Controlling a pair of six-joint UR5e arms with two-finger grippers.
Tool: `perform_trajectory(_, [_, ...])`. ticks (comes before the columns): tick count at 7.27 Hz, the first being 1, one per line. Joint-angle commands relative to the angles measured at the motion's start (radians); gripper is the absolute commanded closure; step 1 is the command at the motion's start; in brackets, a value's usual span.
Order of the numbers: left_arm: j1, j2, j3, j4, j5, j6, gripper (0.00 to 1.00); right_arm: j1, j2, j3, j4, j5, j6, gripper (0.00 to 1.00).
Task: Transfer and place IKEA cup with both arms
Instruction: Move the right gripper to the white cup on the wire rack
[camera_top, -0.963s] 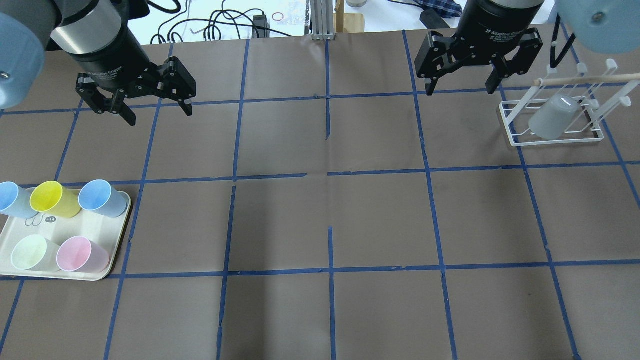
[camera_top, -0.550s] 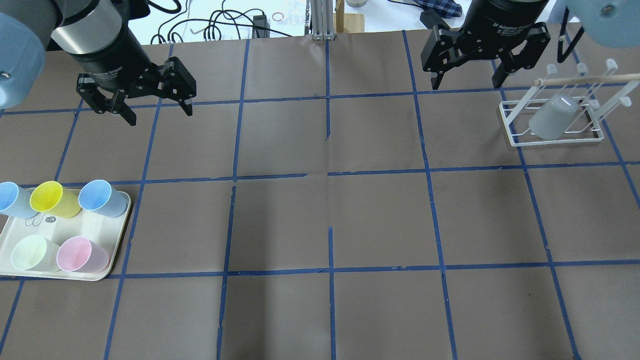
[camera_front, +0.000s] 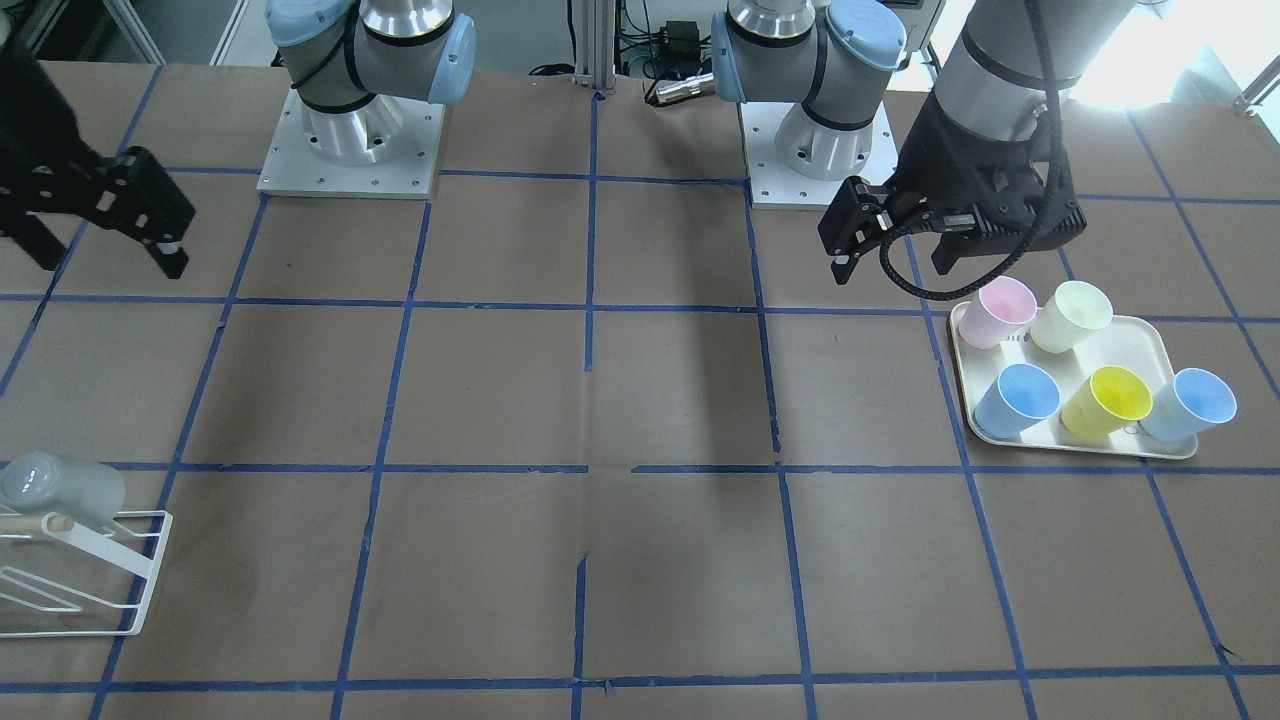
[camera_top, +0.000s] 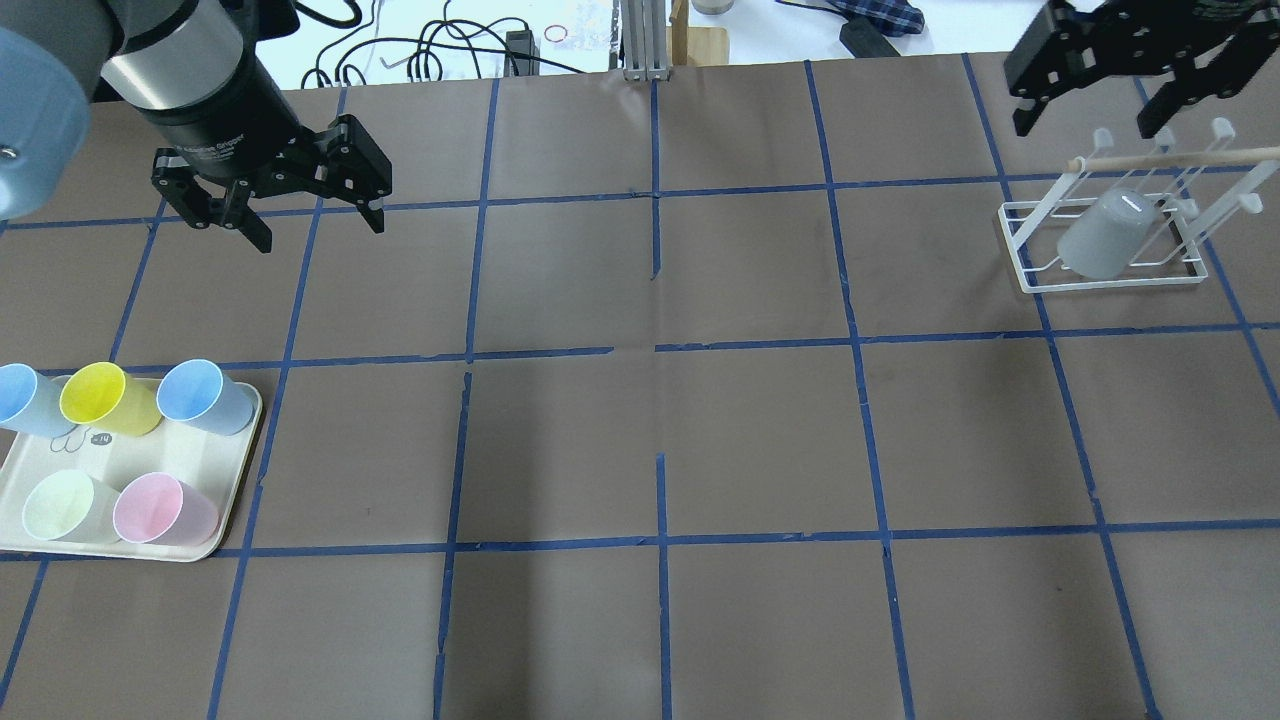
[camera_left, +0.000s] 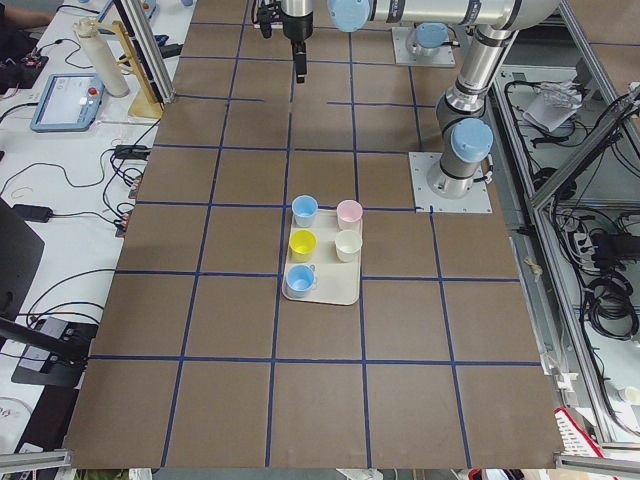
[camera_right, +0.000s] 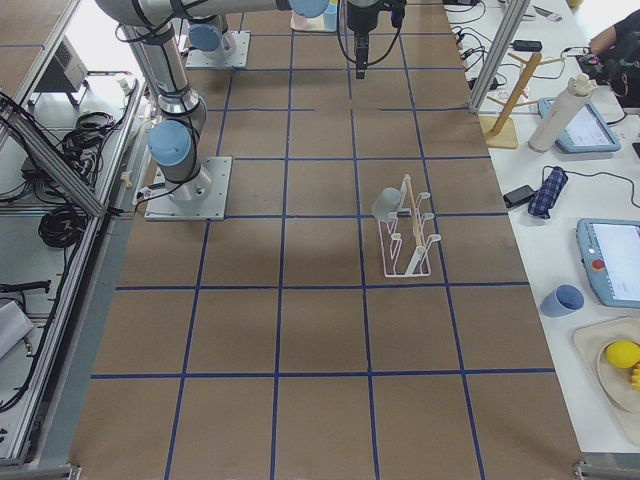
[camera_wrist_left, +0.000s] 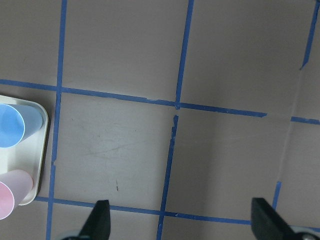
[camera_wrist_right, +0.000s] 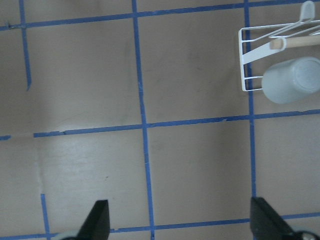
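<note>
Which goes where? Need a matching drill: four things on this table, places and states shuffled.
1. grey cup
2. pink cup
3. yellow cup
4. left claw

A. open, empty, above the table
B. on the tray, row nearest the robot
C. tilted on the white rack
D. on the tray, row farthest from the robot

Pairs: 1-C, 2-B, 3-D, 4-A

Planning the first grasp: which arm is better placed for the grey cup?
Right. The right gripper hovers open near the rack holding the grey cup; the left gripper is across the table.
</note>
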Motion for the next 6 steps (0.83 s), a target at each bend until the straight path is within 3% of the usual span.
perform_trajectory(1, [0.001,0.008,-0.009,0.0,-0.024,0.0,0.0,-0.137,0.054,0.035,-0.06,-0.001,-0.176,0.0])
perform_trajectory(2, [0.001,0.006,-0.006,0.002,-0.025,-0.002,0.0,-0.139,0.109,0.061,-0.115,-0.05,-0.181,0.0])
perform_trajectory(4, [0.0,0.008,-0.01,0.002,-0.024,0.0,0.0,-0.138,0.235,0.098,-0.361,-0.067,-0.198,0.0])
perform_trajectory(6, [0.0,0.008,-0.01,0.002,-0.025,0.0,0.0,-0.138,0.344,0.102,-0.457,-0.062,-0.251,0.0])
